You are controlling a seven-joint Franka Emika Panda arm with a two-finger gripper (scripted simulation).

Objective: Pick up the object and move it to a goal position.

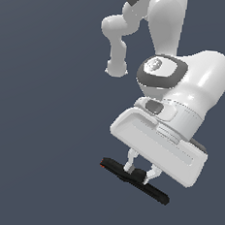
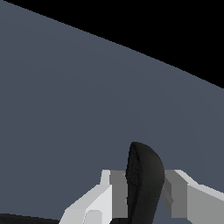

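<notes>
The black spring clamp lies long and thin between my fingers in the exterior view, with an orange-red tip at its end toward that view's left. My white gripper comes down on it from above, and its two fingers press on the clamp's thicker middle. In the wrist view the clamp shows as a black rounded body standing between the two white fingers, which touch it on both sides. My gripper is shut on the clamp. I cannot tell whether the clamp rests on the surface.
A plain grey-blue floor fills the exterior view. The white robot arm rises behind the gripper. In the wrist view the floor ends at a slanted edge, with black beyond it.
</notes>
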